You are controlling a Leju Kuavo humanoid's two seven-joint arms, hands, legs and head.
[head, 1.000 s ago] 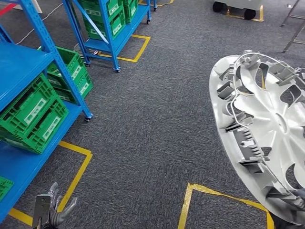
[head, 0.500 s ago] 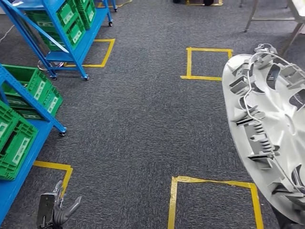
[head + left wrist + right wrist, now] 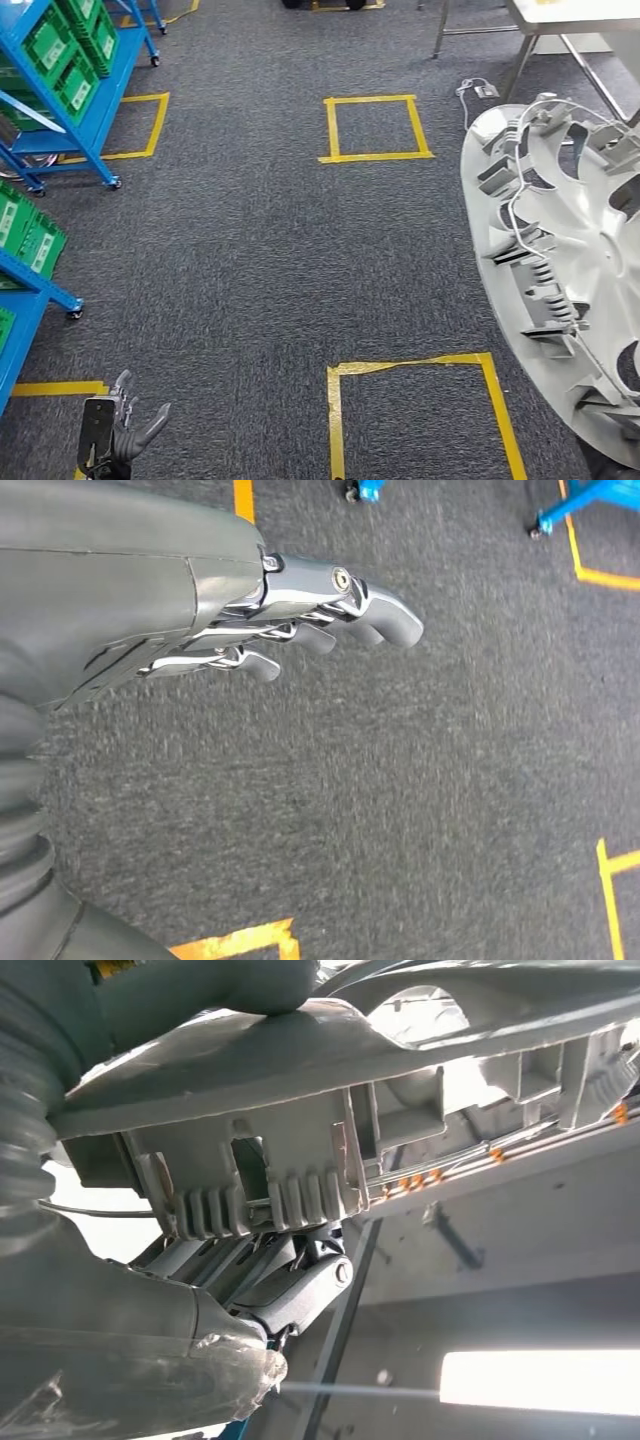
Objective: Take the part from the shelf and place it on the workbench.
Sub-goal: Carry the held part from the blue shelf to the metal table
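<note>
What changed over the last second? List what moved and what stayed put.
The whole head view has swung: the blue shelves slid toward the left edge and a table came into sight at the upper right, so the robot turned; the things did not move. Unchanged: the right hand keeps holding the silver wheel cover, and the left hand still hangs with fingers holding nothing.

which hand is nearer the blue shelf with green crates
Left. The left hand hangs low beside the blue shelf; the right hand, gripping the wheel cover, is across the carpet.
</note>
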